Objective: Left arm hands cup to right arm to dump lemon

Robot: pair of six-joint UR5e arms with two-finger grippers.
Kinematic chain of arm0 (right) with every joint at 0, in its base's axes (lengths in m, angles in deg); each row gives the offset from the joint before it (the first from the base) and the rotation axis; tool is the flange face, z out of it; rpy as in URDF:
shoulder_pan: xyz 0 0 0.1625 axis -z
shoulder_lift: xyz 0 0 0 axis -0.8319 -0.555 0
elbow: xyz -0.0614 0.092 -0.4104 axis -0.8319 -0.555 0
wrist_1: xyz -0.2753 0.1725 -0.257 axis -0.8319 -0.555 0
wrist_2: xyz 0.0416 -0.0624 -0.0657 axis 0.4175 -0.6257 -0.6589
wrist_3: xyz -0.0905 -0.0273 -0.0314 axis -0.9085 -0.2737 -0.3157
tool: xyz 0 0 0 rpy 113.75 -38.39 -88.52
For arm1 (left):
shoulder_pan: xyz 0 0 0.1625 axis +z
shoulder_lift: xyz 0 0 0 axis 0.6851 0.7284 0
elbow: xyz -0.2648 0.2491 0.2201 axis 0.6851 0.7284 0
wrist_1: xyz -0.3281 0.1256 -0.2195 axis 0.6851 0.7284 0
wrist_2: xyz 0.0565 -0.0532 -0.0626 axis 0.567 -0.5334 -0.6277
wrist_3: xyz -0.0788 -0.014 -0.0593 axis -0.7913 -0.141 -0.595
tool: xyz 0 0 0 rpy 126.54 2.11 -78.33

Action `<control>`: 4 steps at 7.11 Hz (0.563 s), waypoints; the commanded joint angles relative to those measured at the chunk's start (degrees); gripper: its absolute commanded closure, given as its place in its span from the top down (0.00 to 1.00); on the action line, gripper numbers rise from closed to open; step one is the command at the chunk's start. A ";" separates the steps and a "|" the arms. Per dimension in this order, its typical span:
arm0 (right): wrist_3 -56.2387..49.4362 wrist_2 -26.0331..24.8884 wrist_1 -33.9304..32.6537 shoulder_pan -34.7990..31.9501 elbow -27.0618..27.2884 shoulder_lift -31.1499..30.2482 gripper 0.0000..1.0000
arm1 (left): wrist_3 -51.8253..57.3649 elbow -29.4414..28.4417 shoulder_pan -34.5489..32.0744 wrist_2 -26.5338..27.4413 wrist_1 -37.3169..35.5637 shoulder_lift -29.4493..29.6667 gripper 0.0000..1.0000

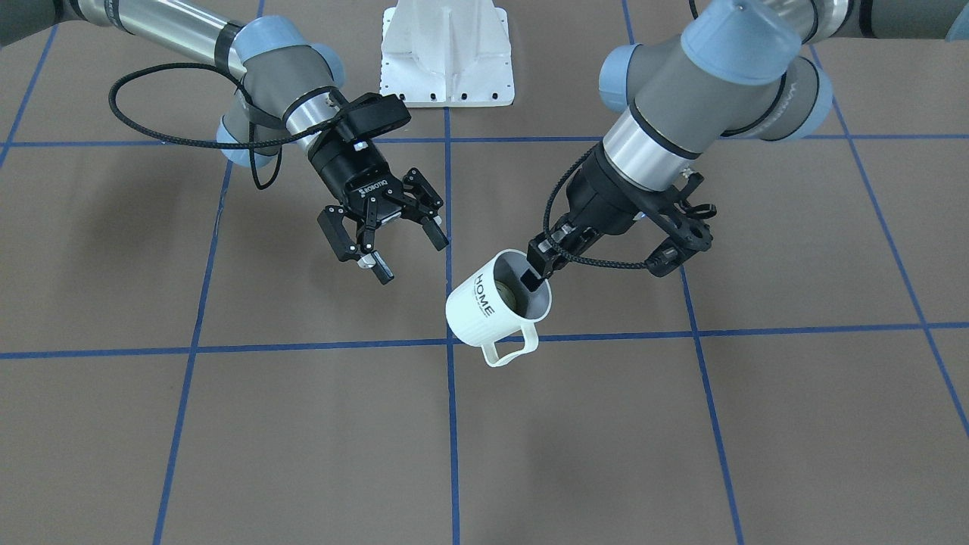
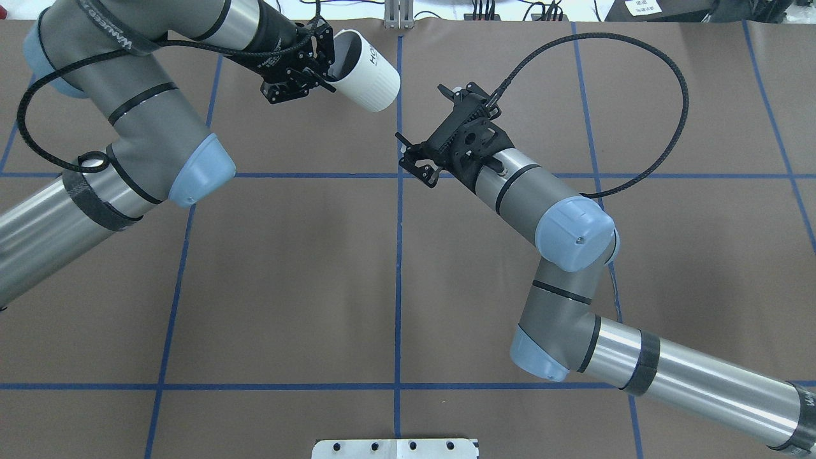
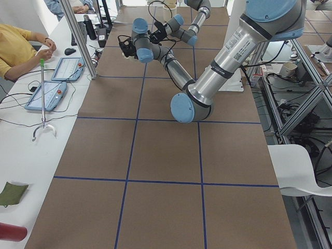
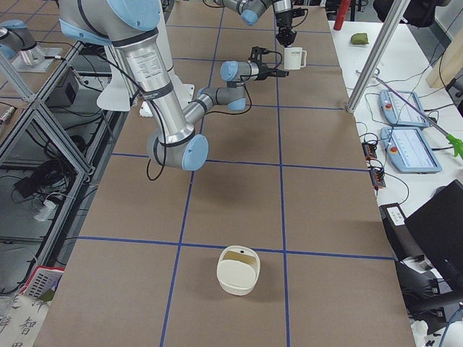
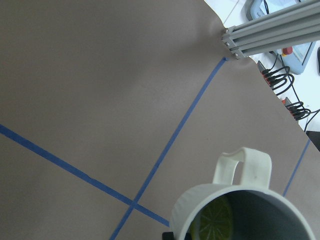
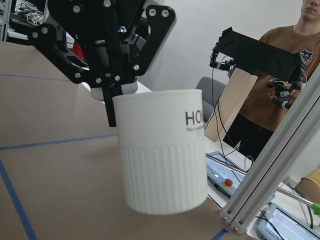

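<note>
The white ribbed cup [image 1: 484, 306] marked "HOME" hangs tilted above the table, its handle [image 1: 509, 350] pointing toward the operators' side. My left gripper [image 1: 534, 276] is shut on its rim, one finger inside and one outside. The dull yellow-green lemon [image 1: 504, 295] lies inside the cup and also shows in the left wrist view [image 5: 212, 222]. My right gripper [image 1: 412, 257] is open and empty, a short way beside the cup at about its height. The right wrist view shows the cup [image 6: 162, 150] close ahead, with the left gripper's fingers [image 6: 111, 105] on its rim.
The white robot base mount [image 1: 447, 53] stands at the table's back middle. A white bowl-like container [image 4: 237, 271] sits on the table far toward the robot's right end. An aluminium post [image 6: 270, 185] and operators stand past the table's far edge.
</note>
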 commanded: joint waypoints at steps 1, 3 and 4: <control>-0.72 -0.04 -0.07 0.46 0.00 -0.10 0.99 | -0.75 0.13 2.53 2.19 -1.90 2.07 0.00; -1.24 -0.13 0.02 0.46 0.09 -0.02 0.99 | -0.84 0.74 3.67 2.89 -2.97 2.26 0.00; -1.33 -1.35 0.02 0.46 0.17 -0.01 0.99 | -0.84 0.83 4.03 2.99 -2.97 2.34 0.00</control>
